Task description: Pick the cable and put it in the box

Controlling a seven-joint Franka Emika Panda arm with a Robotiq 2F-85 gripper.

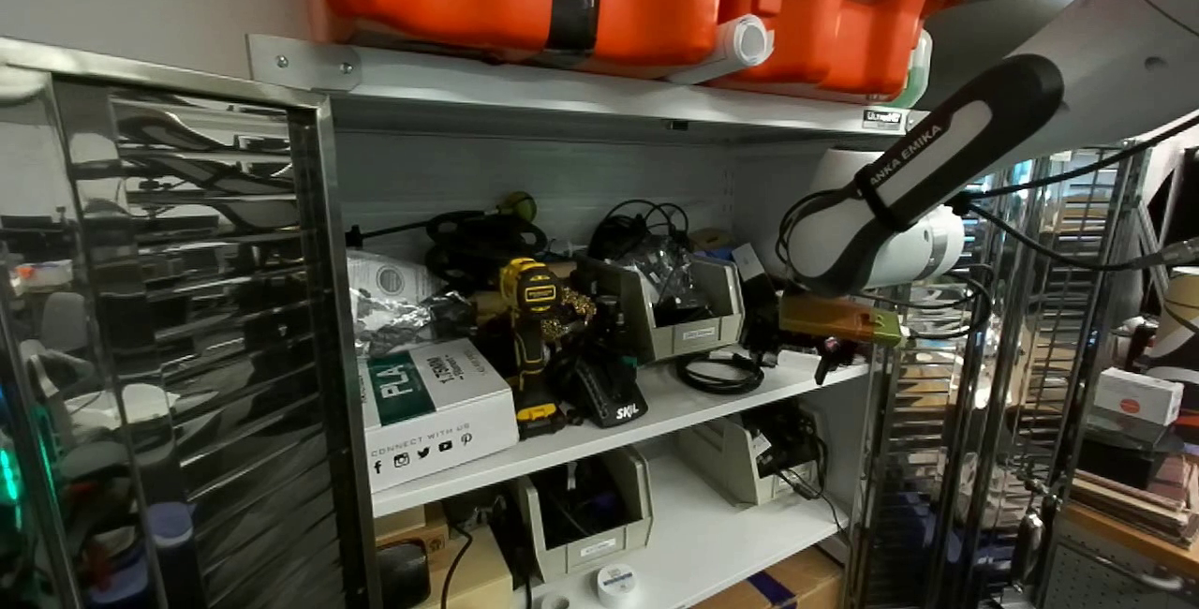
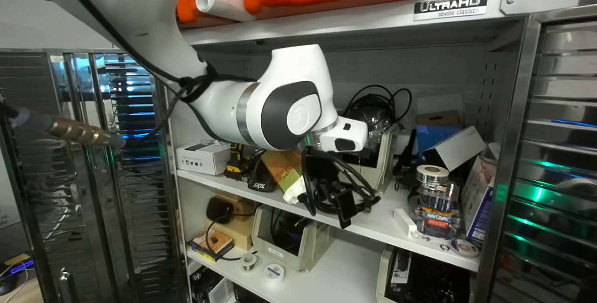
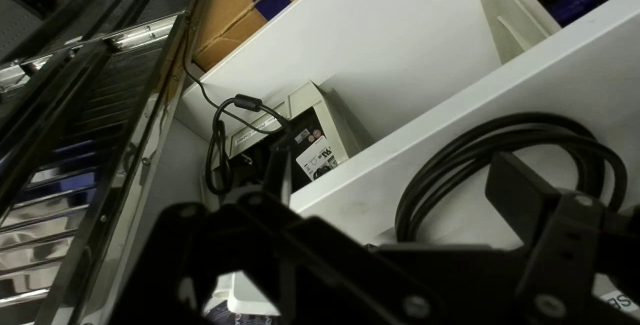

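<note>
In the wrist view the fingers (image 3: 520, 192) of the gripper (image 3: 392, 180) stood released and well apart, white shelf (image 3: 350, 210) and part of the cable (image 3: 550, 137) showing between them; the finger toward three o'clock overlapped the coil in that picture. In an exterior view the whole coil lay flat on that shelf, a grey bin (image 1: 721, 333) near it at eleven o'clock and a black SKIL-marked item (image 1: 609, 393) at nine. In an exterior view black loops (image 2: 368, 196) showed at the gripper across that stretch, and I could not tell cable from wiring there; a battery pack (image 2: 436, 223) and a tape roll (image 2: 433, 173) stood toward three o'clock. Both exterior views showed the box (image 1: 862, 19), an orange tub on the top shelf (image 1: 515, 89); in an exterior view it sat between twelve and one from the coil, with a wider orange tub (image 1: 450, 0) and its black patch (image 1: 574, 9) at nine. In the wrist view the shelf's front lip (image 3: 450, 115) passed just beside the coil at eleven, the lower shelf (image 3: 400, 40) beyond it; in an exterior view the lip ran close at six, with white surface showing at three and eight.
</note>
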